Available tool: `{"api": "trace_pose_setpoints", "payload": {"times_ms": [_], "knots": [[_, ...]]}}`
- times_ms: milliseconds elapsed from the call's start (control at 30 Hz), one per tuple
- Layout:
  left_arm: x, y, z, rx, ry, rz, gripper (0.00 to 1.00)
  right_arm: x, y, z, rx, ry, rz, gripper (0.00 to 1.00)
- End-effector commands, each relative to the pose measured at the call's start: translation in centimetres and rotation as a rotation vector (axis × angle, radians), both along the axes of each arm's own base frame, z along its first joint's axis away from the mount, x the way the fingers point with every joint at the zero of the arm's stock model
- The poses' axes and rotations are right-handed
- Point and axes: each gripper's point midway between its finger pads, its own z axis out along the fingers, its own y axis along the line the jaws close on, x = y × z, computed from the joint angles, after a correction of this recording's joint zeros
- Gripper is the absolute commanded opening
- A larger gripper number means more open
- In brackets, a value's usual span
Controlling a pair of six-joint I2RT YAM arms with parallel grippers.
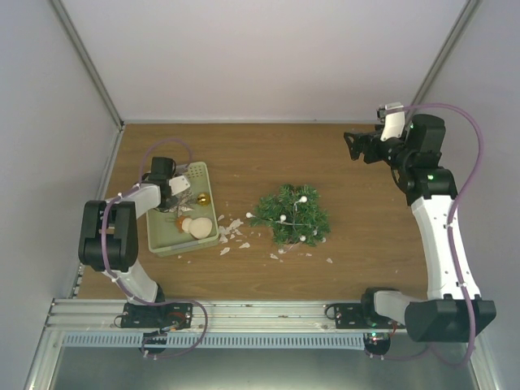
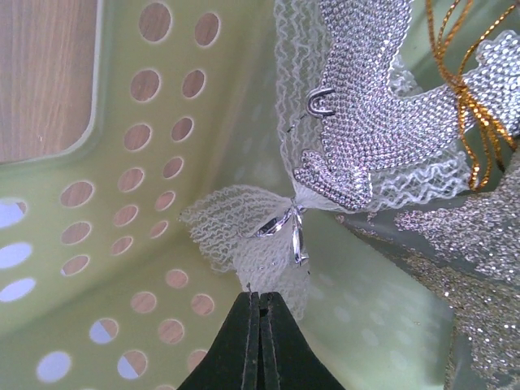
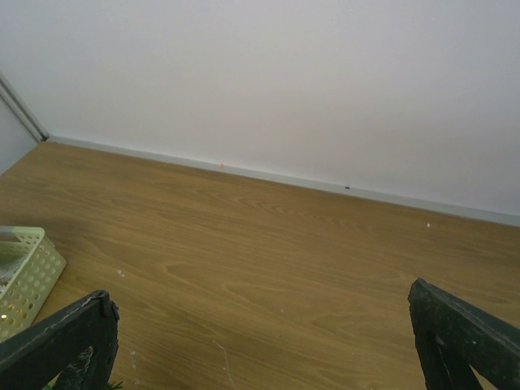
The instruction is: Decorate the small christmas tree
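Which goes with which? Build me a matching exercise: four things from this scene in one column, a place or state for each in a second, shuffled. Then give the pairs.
Column one
1. left gripper
2. right gripper
3. small christmas tree
4. tray

Column two
A. pale green, perforated, on the left of the table
B. open, raised over the far right
C. shut, down among the ornaments
D. mid-table, white scraps around it

Pairs: 1-C, 2-B, 3-D, 4-A

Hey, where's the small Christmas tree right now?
Top view: the small christmas tree sits near the middle of the table, right of the green tray, white scraps between them.
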Motion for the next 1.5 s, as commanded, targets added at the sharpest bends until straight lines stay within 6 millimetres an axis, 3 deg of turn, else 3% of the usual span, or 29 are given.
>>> {"api": "trace_pose_setpoints", "payload": {"times_ms": [0,100,167,300,433,767,833,1000,1100,1267,1467], "knots": [[0.4,-0.1,0.9,-0.021,-0.039,0.001,0.00,-0.3,-0.4,0.6,-0.005,-0.021,-0.014,0.97],[0.4,-0.1,1.1,-0.018,-0.038,-0.001,0.00,-0.3,-0.4,0.7,-0.003,-0.024,-0.016,0.97],[0.8,-0.2,2.2,-0.025,-0.057,0.003,0.00,-0.4,-0.4,0.8,-0.006,-0.026,-0.017,0.97],[1.6,-0.7,6.7,-0.075,-0.115,0.016,0.00,-0.4,-0.5,0.8,-0.009,-0.027,-0.019,0.97],[1.1,-1.7,10.1,-0.147,-0.135,0.011,0.00,-0.3,-0.4,0.8,-0.004,-0.030,-0.015,0.97],[-0.8,-2.8,13.1,-0.197,-0.140,-0.029,0.00,-0.5,-0.2,1.8,-0.002,-0.053,-0.002,0.97],[-0.9,-3.0,12.3,-0.196,-0.124,-0.047,0.02,-0.5,-0.1,1.7,0.000,-0.051,0.000,0.97],[-1.1,-2.5,6.7,-0.158,-0.019,-0.047,0.32,-0.5,-0.1,1.5,0.002,-0.046,0.003,0.97],[-0.8,-1.4,4.8,-0.154,-0.018,-0.027,0.48,-0.6,-0.2,1.3,-0.005,-0.042,-0.002,0.97],[-0.8,-1.2,1.9,-0.158,0.031,-0.006,0.49,-0.6,-0.3,0.9,-0.010,-0.032,-0.004,0.97],[-0.2,0.0,1.2,-0.098,-0.025,0.020,0.44,-0.4,-0.2,0.7,-0.006,-0.029,-0.004,0.97]]}}
